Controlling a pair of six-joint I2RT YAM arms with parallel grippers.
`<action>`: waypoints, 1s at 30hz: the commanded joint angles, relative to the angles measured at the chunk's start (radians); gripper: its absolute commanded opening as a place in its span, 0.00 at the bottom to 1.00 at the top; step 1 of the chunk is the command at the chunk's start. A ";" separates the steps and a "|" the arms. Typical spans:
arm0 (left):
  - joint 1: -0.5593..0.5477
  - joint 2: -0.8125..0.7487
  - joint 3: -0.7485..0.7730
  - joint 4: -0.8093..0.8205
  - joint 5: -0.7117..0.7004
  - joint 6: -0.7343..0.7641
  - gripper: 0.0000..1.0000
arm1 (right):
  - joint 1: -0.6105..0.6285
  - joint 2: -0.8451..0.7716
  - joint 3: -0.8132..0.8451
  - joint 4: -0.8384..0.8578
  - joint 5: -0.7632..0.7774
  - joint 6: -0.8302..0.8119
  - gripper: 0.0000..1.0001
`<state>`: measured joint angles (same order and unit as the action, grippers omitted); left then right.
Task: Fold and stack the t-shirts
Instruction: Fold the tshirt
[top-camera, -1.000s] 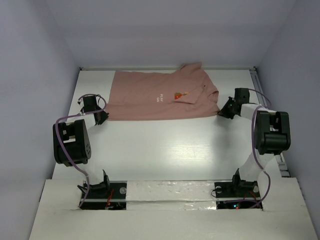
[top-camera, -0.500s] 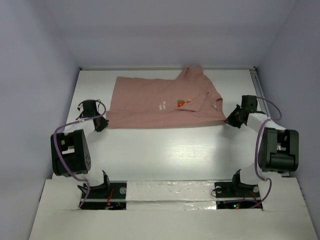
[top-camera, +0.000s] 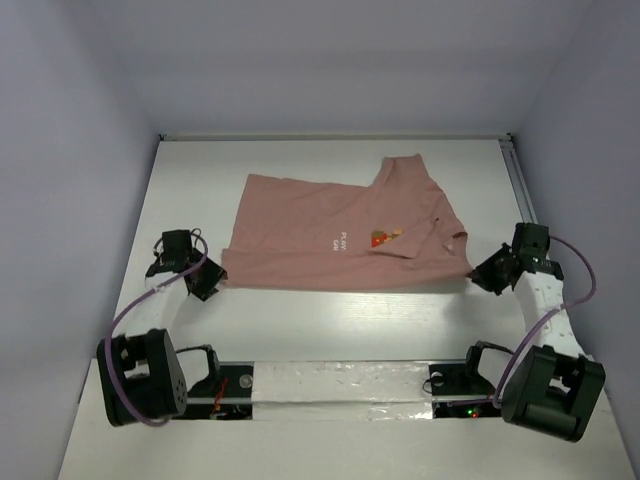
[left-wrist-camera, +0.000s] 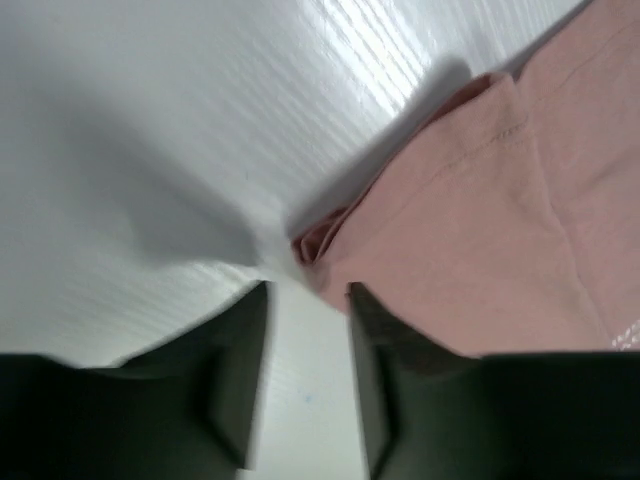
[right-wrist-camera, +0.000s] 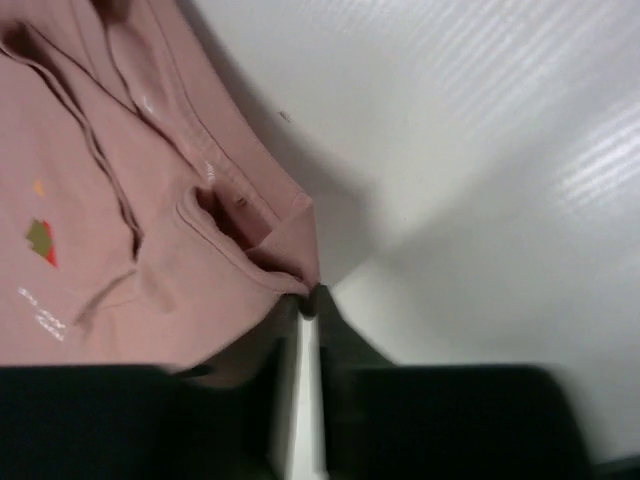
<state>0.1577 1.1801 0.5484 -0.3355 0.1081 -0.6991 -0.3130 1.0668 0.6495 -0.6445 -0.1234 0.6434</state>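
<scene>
- T-shirt (top-camera: 330, 225): one, dusty pink, short-sleeved. It lies with its near side folded over on the white table (top-camera: 300, 325), centre of the overhead view, with its length running left to right and one sleeve pointing toward the upper edge of the frame.
- Lettering (top-camera: 334, 241): small, white, near the middle of the shirt. Too small for me to read.
- Chest print (top-camera: 381, 239): small, red-orange, just right of the lettering.
- My left gripper (left-wrist-camera: 305, 300): low on the table at the shirt's lower-left corner in the overhead view. The jaws stand partly apart and only bare table shows in the gap. A bunched corner of the cloth sits just ahead of the tips, lapping against one of my fingers (left-wrist-camera: 385, 390). I hold nothing here.
- My right gripper (right-wrist-camera: 312, 297): low at the shirt's lower-right corner. The jaws are drawn almost together, with a thin slit of table showing between them. A folded hem corner of the shirt meets the tips. Whether any cloth is nipped there, I cannot tell.
</scene>
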 joint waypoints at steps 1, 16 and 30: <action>0.005 -0.106 -0.007 -0.132 0.024 -0.065 0.40 | -0.009 -0.038 0.050 -0.101 0.031 0.001 0.26; -0.222 -0.044 0.269 0.090 -0.007 0.046 0.00 | 0.332 0.154 0.231 0.164 -0.133 0.004 0.00; -0.293 0.216 0.160 0.316 0.012 0.084 0.00 | 0.419 0.469 0.217 0.367 -0.076 0.071 0.32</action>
<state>-0.1360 1.4147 0.7238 -0.0879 0.1188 -0.6407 0.0937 1.5417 0.8520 -0.3428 -0.2420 0.6868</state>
